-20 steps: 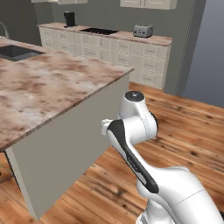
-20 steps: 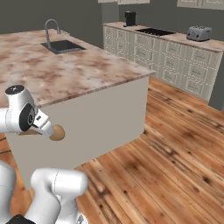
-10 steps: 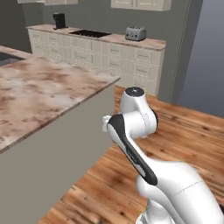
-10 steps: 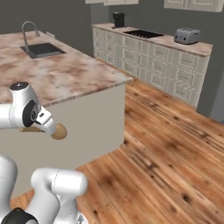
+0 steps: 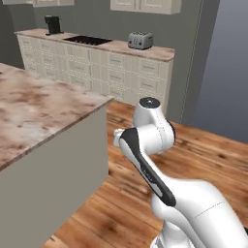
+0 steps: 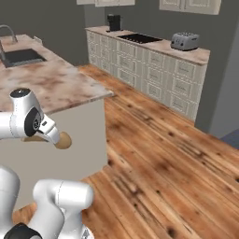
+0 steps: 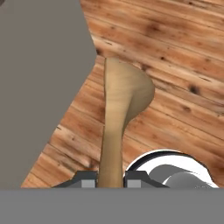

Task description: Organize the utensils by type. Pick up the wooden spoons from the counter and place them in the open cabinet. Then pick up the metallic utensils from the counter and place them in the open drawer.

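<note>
Probably a kitchen: toaster [image 6: 185, 41], sink [image 6: 18, 56], cabinets [image 6: 154, 65]

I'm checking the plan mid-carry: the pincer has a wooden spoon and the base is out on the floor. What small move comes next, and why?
Probably keep driving toward the wall cabinets, spoon held steady. The pincer is shut on the wooden spoon, which hangs over the wood floor beside the island counter; no open cabinet is within reach.

The base has driven forward alongside the island counter [image 5: 43, 111], toward the far toaster [image 5: 140, 40]
</note>
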